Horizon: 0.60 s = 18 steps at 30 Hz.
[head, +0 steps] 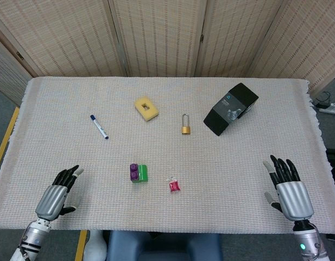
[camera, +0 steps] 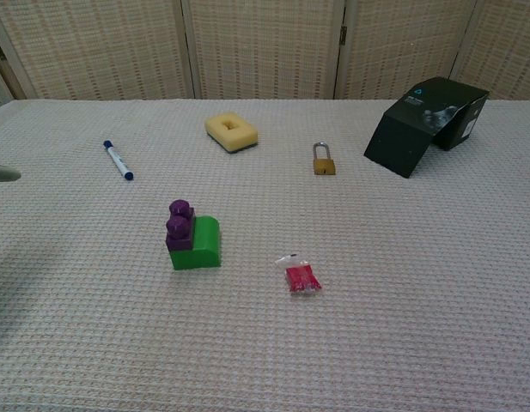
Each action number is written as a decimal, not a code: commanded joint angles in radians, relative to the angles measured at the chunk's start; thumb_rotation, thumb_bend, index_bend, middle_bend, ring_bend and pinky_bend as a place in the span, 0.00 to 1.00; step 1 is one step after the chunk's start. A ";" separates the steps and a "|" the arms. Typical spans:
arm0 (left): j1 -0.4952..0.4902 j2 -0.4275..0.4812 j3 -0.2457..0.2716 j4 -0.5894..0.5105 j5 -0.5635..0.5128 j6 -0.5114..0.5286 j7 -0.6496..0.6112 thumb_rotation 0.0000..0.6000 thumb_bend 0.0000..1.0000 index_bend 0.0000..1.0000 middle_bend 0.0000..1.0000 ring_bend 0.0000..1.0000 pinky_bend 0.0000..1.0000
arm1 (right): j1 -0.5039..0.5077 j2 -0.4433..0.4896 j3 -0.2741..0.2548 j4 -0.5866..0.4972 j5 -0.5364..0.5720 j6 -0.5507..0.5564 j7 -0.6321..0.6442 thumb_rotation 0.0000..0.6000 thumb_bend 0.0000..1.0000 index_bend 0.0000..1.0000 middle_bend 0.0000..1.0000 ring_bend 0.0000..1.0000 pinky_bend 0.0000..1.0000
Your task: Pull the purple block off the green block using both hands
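The purple block sits joined on the left part of the green block, near the middle of the table's front half. My left hand hovers over the front left of the table, fingers apart and holding nothing, well left of the blocks. Only a fingertip of it shows at the chest view's left edge. My right hand is at the front right corner, fingers spread and holding nothing, far from the blocks.
A small red packet lies just right of the blocks. Further back are a blue marker, a yellow sponge-like block, a brass padlock and a black box. A woven cloth covers the table.
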 commanded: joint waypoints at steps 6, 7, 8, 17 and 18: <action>-0.132 0.016 -0.109 -0.232 -0.335 -0.224 0.078 1.00 0.36 0.03 0.00 0.00 0.00 | -0.004 0.007 0.000 0.001 -0.006 0.006 0.018 1.00 0.33 0.00 0.00 0.00 0.00; -0.143 0.007 -0.124 -0.246 -0.376 -0.225 0.091 1.00 0.35 0.03 0.00 0.00 0.00 | -0.004 0.009 0.000 0.001 -0.008 0.006 0.020 1.00 0.33 0.00 0.00 0.00 0.00; -0.152 0.000 -0.136 -0.254 -0.406 -0.225 0.103 1.00 0.35 0.03 0.00 0.00 0.00 | -0.004 0.010 0.000 0.001 -0.008 0.006 0.022 1.00 0.33 0.00 0.00 0.00 0.00; -0.249 -0.094 -0.190 -0.287 -0.650 -0.196 0.270 1.00 0.24 0.02 0.00 0.00 0.00 | -0.008 0.019 0.000 0.001 -0.015 0.013 0.043 1.00 0.33 0.00 0.00 0.00 0.00; -0.256 -0.104 -0.194 -0.288 -0.669 -0.193 0.276 1.00 0.24 0.02 0.00 0.00 0.00 | -0.009 0.020 0.001 0.001 -0.014 0.013 0.045 1.00 0.33 0.00 0.00 0.00 0.00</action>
